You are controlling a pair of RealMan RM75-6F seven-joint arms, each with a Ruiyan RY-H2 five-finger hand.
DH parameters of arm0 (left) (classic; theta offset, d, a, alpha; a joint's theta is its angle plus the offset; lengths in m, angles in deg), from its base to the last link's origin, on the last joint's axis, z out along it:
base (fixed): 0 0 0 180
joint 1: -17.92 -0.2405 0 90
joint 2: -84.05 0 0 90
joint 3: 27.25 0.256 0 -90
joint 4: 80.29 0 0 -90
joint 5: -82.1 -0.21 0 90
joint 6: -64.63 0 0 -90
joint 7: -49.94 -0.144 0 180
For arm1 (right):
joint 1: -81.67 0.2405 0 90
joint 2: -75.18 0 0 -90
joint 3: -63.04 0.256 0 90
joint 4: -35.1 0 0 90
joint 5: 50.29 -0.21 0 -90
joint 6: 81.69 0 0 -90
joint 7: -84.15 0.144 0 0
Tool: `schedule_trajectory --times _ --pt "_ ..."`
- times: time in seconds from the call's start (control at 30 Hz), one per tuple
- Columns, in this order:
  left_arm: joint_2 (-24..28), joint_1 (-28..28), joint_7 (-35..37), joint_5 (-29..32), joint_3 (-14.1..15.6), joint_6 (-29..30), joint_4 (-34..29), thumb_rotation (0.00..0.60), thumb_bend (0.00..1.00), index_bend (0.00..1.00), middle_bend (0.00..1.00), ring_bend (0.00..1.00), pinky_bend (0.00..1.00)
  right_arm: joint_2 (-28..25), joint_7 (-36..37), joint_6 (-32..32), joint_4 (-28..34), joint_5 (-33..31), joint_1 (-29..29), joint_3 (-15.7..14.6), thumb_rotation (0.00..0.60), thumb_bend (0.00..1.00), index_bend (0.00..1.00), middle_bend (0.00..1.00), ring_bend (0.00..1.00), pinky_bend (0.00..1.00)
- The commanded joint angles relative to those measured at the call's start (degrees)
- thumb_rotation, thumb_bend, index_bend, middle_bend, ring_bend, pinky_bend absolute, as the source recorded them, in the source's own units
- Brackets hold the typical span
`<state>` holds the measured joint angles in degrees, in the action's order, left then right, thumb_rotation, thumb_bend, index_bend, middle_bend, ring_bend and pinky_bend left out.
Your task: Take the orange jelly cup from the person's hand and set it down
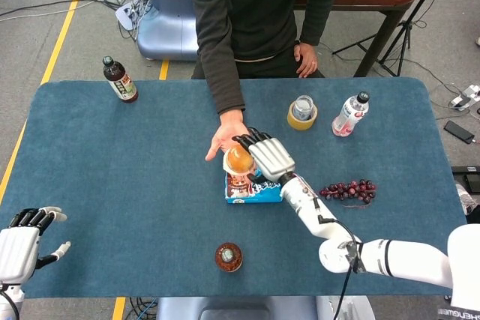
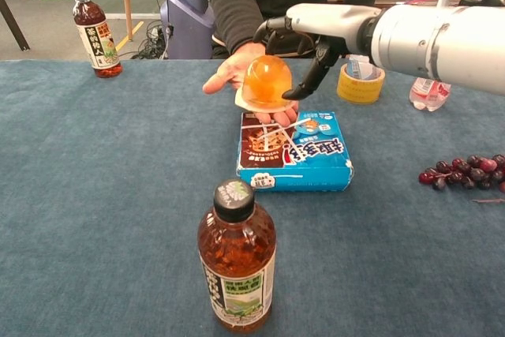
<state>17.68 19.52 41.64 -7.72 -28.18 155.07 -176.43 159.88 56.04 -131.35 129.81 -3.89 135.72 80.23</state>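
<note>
Chest view shows our right hand (image 2: 312,33) hovering over the orange jelly cup (image 2: 267,83), fingers spread and curved around it, the thumb just beside its right side; we cannot tell whether anything touches. The cup rests dome-up on the person's hand (image 2: 237,75), above the blue box (image 2: 304,155). In the head view our left hand (image 1: 21,243) hangs at the table's (image 1: 112,155) near left corner, fingers apart, holding nothing.
</note>
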Motion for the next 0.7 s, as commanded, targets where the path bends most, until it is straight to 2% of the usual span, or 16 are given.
schedule_trajectory --times 0.03,0.2,0.47,0.7 --pt "0.0 -0.1 0.1 0.0 0.0 0.1 0.1 0.6 0.17 0.42 0.34 0.29 0.2 0.8 -0.3 0.3 -0.8 -0.5 1.0 -0.5 0.6 0.23 0.13 0.16 0.0 0.2" --pt "0.0 -0.2 0.4 0.2 0.0 0.1 0.3 0.6 0.17 0.42 0.34 0.29 0.2 1.2 -0.6 0.1 -1.4 -0.9 2.1 -1.2 0.6 0.24 0.15 0.17 0.0 0.2" --pt "-0.2 -0.3 0.9 0.1 0.0 0.2 0.7 0.6 0.17 0.42 0.34 0.29 0.2 2.2 -1.3 -0.4 -3.0 -2.8 3.7 -2.3 0.6 0.3 0.22 0.18 0.01 0.24" --pt "-0.2 -0.4 0.9 0.4 0.0 0.2 0.8 0.6 0.17 0.42 0.34 0.29 0.2 4.1 -1.4 -1.3 -6.0 -3.6 4.9 -2.3 0.6 0.42 0.34 0.26 0.08 0.41"
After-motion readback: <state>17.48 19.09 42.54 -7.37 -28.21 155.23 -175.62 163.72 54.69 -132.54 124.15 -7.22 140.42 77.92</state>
